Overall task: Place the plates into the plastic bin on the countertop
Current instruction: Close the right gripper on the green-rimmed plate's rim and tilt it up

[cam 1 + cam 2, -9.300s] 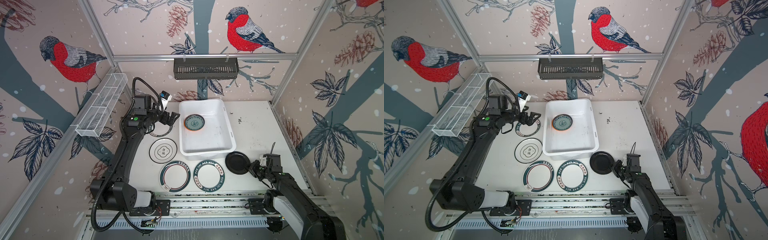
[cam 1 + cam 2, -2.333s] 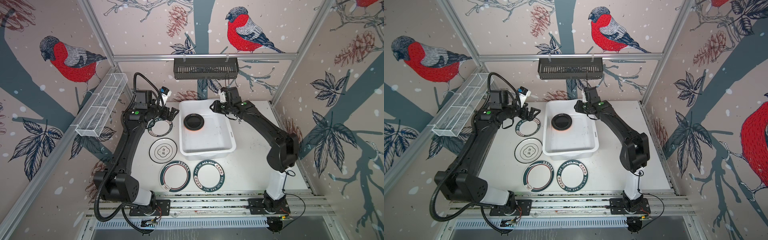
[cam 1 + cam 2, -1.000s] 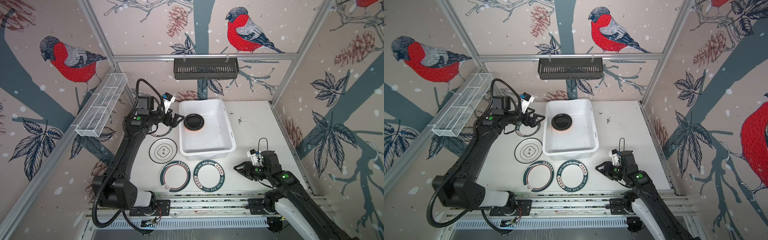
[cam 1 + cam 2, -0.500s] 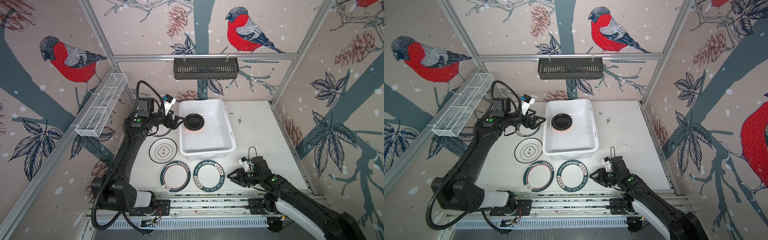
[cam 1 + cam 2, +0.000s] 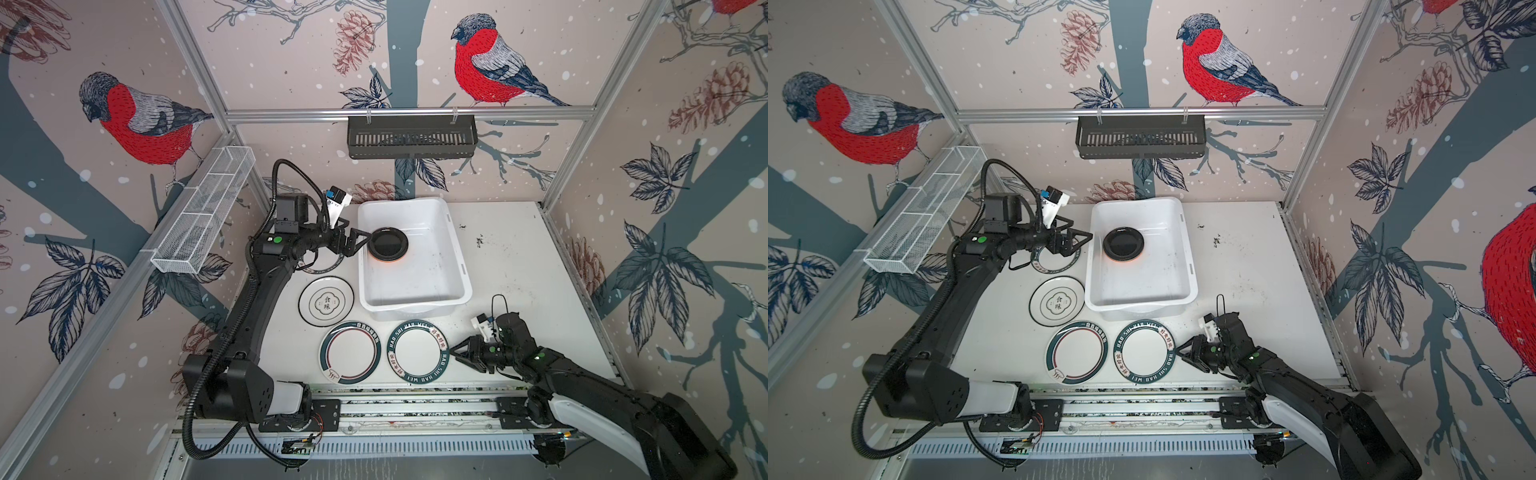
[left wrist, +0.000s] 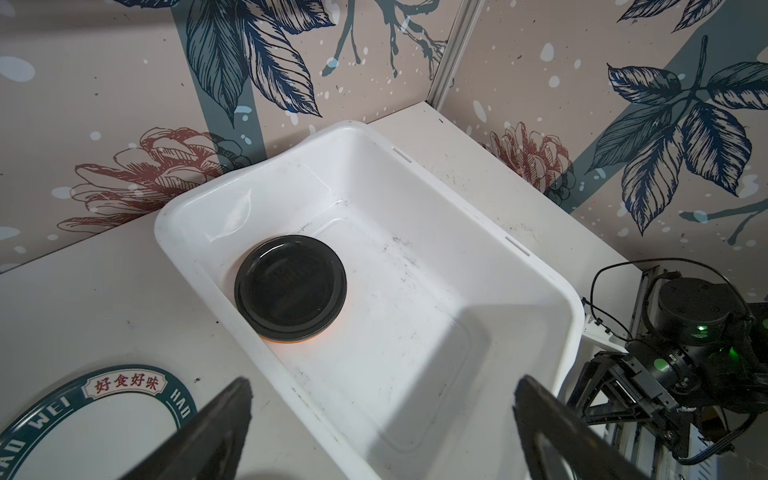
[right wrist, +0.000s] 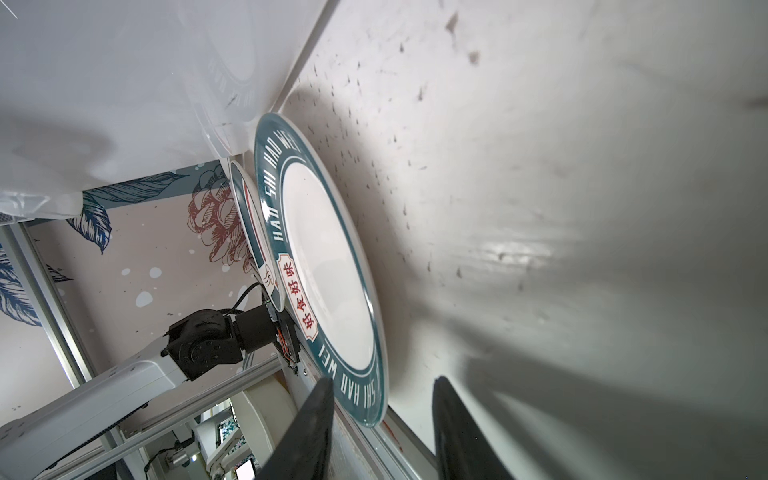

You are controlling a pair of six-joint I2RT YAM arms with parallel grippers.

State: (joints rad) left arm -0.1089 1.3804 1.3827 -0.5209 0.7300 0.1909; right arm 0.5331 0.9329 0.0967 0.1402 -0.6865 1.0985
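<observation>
Black plate point(image 5: 388, 243) is now top of the stack in the bin point(image 5: 458, 253), far-left part of it. Orange plate point(image 6: 291, 341) is just a sliver under it. Nine seconds back the black plate lay near right on the bench point(image 5: 519, 270), and a teal plate topped the stack. Bin is in the same spot, far middle of the bench.

Four big plates are outside the bin, unmoved:
- lettered plate point(image 5: 417, 356), just in front of the bin
- green-rim plate point(image 5: 350, 358), just left of the lettered one
- marked plate point(image 5: 326, 300), left of the bin
- far-left plate point(image 5: 330, 269), partly hidden under the left arm point(image 5: 266, 299)

Right gripper point(image 5: 457, 355) was over the bin's far side two seconds ago. It has come back near and moved up to the lettered plate. Now it is at the lettered plate's right rim, low to the bench. Jaws partly spread, nothing pinched. In the right wrist view the rim shows between the fingers point(image 7: 316, 419); cannot tell if they touch it.

Left gripper point(image 5: 360, 243) is spread wide and empty. It hangs over the bin's left rim, just beside the black plate.
</observation>
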